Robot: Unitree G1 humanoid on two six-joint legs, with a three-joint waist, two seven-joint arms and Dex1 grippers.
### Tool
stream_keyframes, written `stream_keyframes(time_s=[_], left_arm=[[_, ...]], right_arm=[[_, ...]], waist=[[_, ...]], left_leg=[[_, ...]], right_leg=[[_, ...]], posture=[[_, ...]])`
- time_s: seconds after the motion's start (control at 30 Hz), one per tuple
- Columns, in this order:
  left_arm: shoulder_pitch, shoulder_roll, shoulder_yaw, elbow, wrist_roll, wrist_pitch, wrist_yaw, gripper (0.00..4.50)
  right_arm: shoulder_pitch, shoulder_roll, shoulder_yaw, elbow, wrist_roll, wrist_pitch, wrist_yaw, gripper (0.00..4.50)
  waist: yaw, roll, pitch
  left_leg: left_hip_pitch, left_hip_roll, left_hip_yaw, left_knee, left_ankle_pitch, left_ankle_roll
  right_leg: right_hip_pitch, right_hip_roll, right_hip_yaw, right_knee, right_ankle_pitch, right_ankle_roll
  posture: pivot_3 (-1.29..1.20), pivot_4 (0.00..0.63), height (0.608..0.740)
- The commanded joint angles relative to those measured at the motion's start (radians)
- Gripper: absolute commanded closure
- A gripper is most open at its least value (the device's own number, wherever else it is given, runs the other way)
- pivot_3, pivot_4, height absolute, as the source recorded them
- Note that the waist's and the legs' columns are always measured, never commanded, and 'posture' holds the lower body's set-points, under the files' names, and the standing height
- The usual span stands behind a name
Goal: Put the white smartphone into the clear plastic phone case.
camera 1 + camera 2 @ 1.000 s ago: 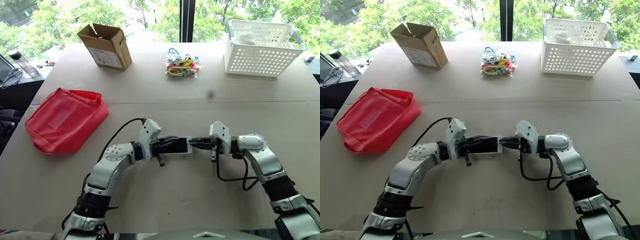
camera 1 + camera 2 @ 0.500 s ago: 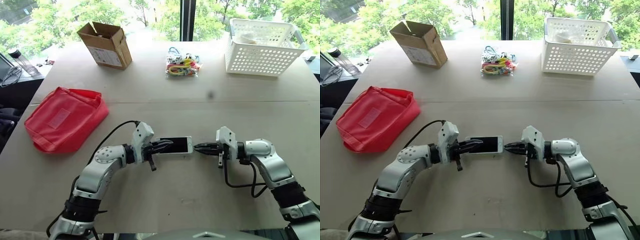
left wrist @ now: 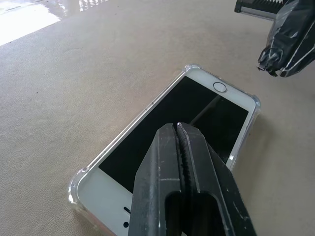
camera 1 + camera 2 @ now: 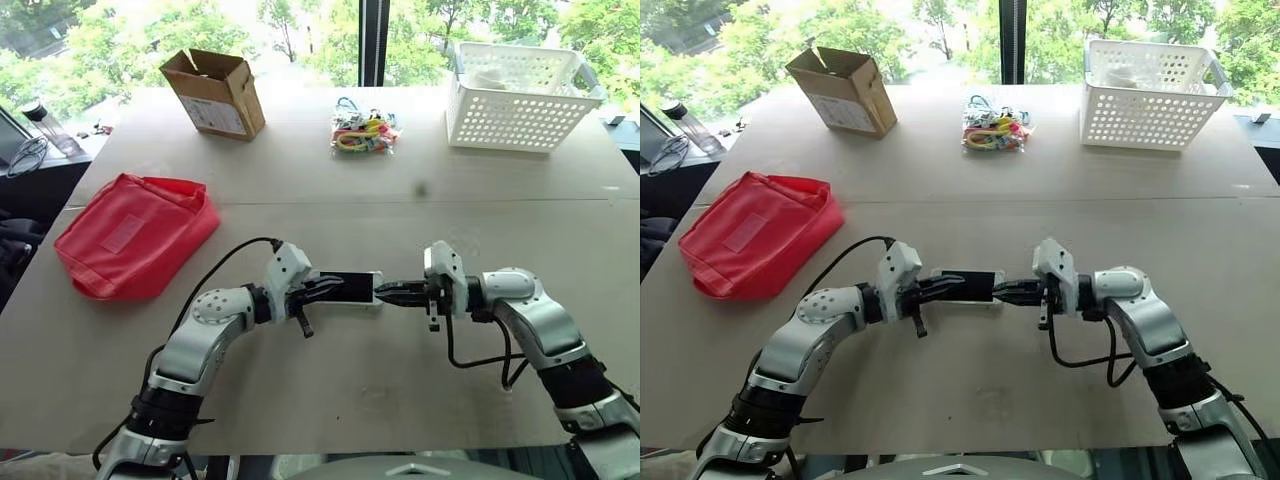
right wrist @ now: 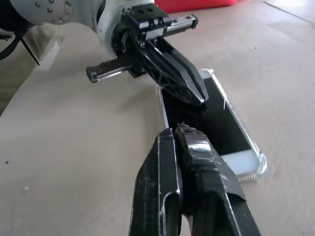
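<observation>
Left eye view: the white smartphone (image 4: 352, 288) lies at frame centre, long axis horizontal, between the clenched left gripper (image 4: 322, 287) and the clenched right gripper (image 4: 388, 293).

Left wrist view: the clear plastic phone case (image 3: 78, 181) rims the phone; closed tips hang over the screen. Neither gripper grasps anything.

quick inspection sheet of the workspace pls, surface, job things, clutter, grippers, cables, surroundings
surface: tan table, seam across the middle.
job's things: white smartphone lies screen up inside the clear plastic phone case, flat on the table.
clutter: red pouch, open cardboard box, bag of colourful clips, white basket.
grippers: left gripper shut, over the screen; right gripper shut, at the phone's end.
cables: black cable on left arm, another on right.
surroundings: window, green trees.
</observation>
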Motion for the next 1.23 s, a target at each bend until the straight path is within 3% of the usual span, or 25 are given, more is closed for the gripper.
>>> stream_keyframes(time_s=[0.03, 0.17, 0.27, 0.37, 0.5, 0.6, 0.7, 0.73, 0.77, 0.97, 1.1, 1.23], left_arm=[[0.027, -0.001, -0.033, 0.045, 0.036, 0.016, 0.010, 4.44], [0.029, -0.007, -0.032, 0.050, 0.038, 0.006, 0.015, 4.44], [0.032, -0.012, -0.028, 0.050, 0.038, 0.001, 0.022, 4.44], [0.043, -0.017, -0.018, 0.048, 0.034, -0.015, 0.030, 4.44], [0.059, -0.063, 0.043, 0.007, -0.038, -0.048, 0.045, 4.44], [0.072, -0.104, 0.118, -0.051, -0.108, -0.035, 0.084, 4.44], [0.117, -0.102, 0.222, -0.143, -0.207, 0.009, 0.114, 3.64], [0.132, -0.098, 0.249, -0.169, -0.231, 0.021, 0.122, 3.03], [0.158, -0.084, 0.278, -0.201, -0.255, 0.036, 0.125, 2.77], [0.347, 0.013, 0.432, -0.382, -0.374, 0.124, 0.134, 0.02], [0.473, 0.060, 0.487, -0.425, -0.338, 0.114, 0.135, 0.02], [0.543, 0.071, 0.488, -0.421, -0.308, 0.090, 0.131, 0.02]], right_arm=[[-0.074, -0.019, 0.078, 0.014, -0.088, 0.013, -0.009, 4.50], [-0.108, -0.096, 0.210, 0.049, -0.211, 0.049, 0.035, 4.50], [-0.097, -0.167, 0.285, 0.081, -0.296, -0.024, 0.070, 4.50], [-0.076, -0.134, 0.235, 0.129, -0.245, -0.060, 0.046, 4.50], [-0.044, -0.004, 0.041, 0.191, -0.133, -0.185, -0.080, 4.50], [-0.026, 0.023, -0.062, 0.181, -0.083, -0.198, -0.129, 4.50], [0.065, -0.003, -0.167, 0.100, -0.031, -0.188, -0.173, 3.63], [0.095, -0.015, -0.191, 0.067, -0.020, -0.175, -0.181, 3.00], [0.154, -0.031, -0.222, -0.021, 0.000, -0.140, -0.200, 2.74], [0.457, -0.180, -0.477, -0.321, 0.130, -0.021, -0.216, 0.00], [0.592, -0.229, -0.613, -0.411, 0.183, 0.021, -0.229, 0.00], [0.683, -0.239, -0.656, -0.481, 0.200, 0.045, -0.253, 0.00]], waist=[[0.001, 0.000, 0.000], [0.005, 0.000, 0.000], [0.005, 0.000, -0.004], [0.004, -0.003, -0.006], [0.002, -0.004, -0.006], [0.002, -0.002, -0.001], [0.006, -0.004, 0.001], [0.008, -0.004, 0.001], [0.009, -0.004, 0.001], [0.011, -0.002, 0.002], [0.013, -0.002, 0.002], [0.016, -0.002, 0.002]], left_leg=[[0.000, 0.000, 0.000, 0.000, 0.000, 0.000], [0.000, 0.000, 0.000, 0.001, 0.000, 0.000], [0.000, -0.002, 0.000, 0.003, 0.000, 0.000], [0.004, -0.002, 0.000, 0.003, -0.001, 0.001], [0.006, -0.001, -0.001, 0.003, -0.003, 0.005], [0.004, -0.001, 0.000, 0.007, -0.001, 0.002], [-0.003, -0.001, 0.000, 0.013, -0.001, 0.002], [-0.006, -0.001, -0.001, 0.014, -0.001, 0.002], [-0.009, 0.000, -0.001, 0.015, -0.001, 0.001], [-0.015, 0.000, 0.004, 0.015, -0.002, 0.004], [-0.012, 0.000, 0.006, 0.015, -0.005, 0.009], [-0.010, 0.000, 0.006, 0.016, -0.006, 0.011]], right_leg=[[0.000, 0.000, 0.000, 0.000, 0.000, 0.000], [0.000, -0.001, -0.001, 0.001, 0.000, 0.000], [0.001, -0.002, 0.000, 0.001, 0.000, 0.000], [0.006, -0.002, 0.000, 0.001, 0.000, 0.000], [0.009, -0.002, -0.001, 0.001, 0.000, 0.000], [0.007, -0.002, 0.000, 0.004, 0.001, 0.000], [-0.001, -0.002, 0.000, 0.011, 0.002, 0.000], [-0.004, -0.002, -0.001, 0.012, 0.002, 0.000], [-0.006, -0.002, -0.002, 0.012, 0.002, 0.000], [-0.010, -0.004, 0.001, 0.008, 0.002, 0.000], [-0.009, -0.004, 0.003, 0.009, 0.002, 0.002], [-0.008, -0.001, 0.003, 0.011, 0.002, 0.001]], posture=[[0.00, 0.150, 0.740], [0.00, 0.150, 0.740], [0.00, 0.150, 0.740], [0.00, 0.150, 0.740], [0.00, 0.150, 0.740], [0.00, 0.150, 0.740], [0.00, 0.150, 0.740], [0.00, 0.150, 0.740], [0.00, 0.150, 0.740], [0.00, 0.150, 0.740], [0.00, 0.150, 0.740], [0.00, 0.150, 0.740]])
